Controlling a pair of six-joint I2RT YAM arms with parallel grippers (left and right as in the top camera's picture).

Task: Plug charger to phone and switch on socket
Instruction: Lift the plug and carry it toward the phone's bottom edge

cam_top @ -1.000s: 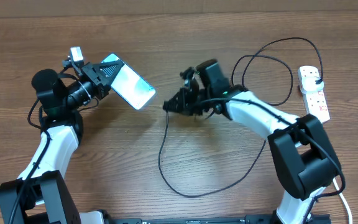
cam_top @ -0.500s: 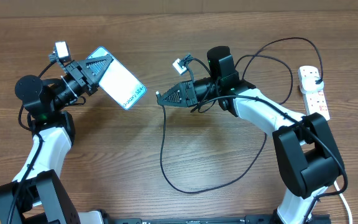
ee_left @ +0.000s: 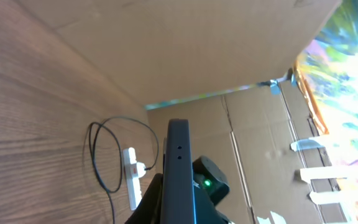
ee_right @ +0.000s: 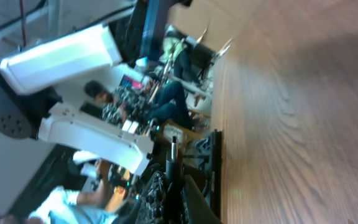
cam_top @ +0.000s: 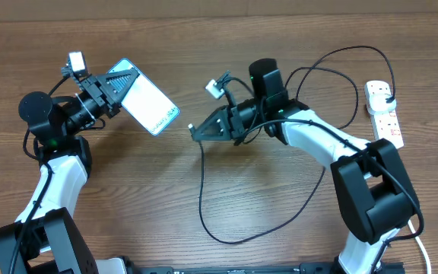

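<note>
My left gripper (cam_top: 122,86) is shut on the phone (cam_top: 147,103) and holds it off the table, its light-blue screen up and its lower end pointing right. In the left wrist view the phone (ee_left: 179,163) stands edge-on between the fingers. My right gripper (cam_top: 204,129) is shut on the connector end of the charger (cam_top: 201,190). The connector tip (cam_top: 192,127) points left, a short gap from the phone's lower end. The black cable loops over the table and back up to its plug in the socket (cam_top: 385,116) at the far right. In the right wrist view the tip (ee_right: 173,149) sticks out past the fingers.
The white power strip (ee_left: 131,180) lies along the right table edge, with a white cord running toward the front. The black cable's big loop (cam_top: 226,239) covers the front middle of the wooden table (cam_top: 128,190). Cardboard walls stand beyond the far edge.
The left arm lifted the phone and carried it left, then held still. The right gripper rose with the connector, then dipped and tilted so that the tip points at the phone.
</note>
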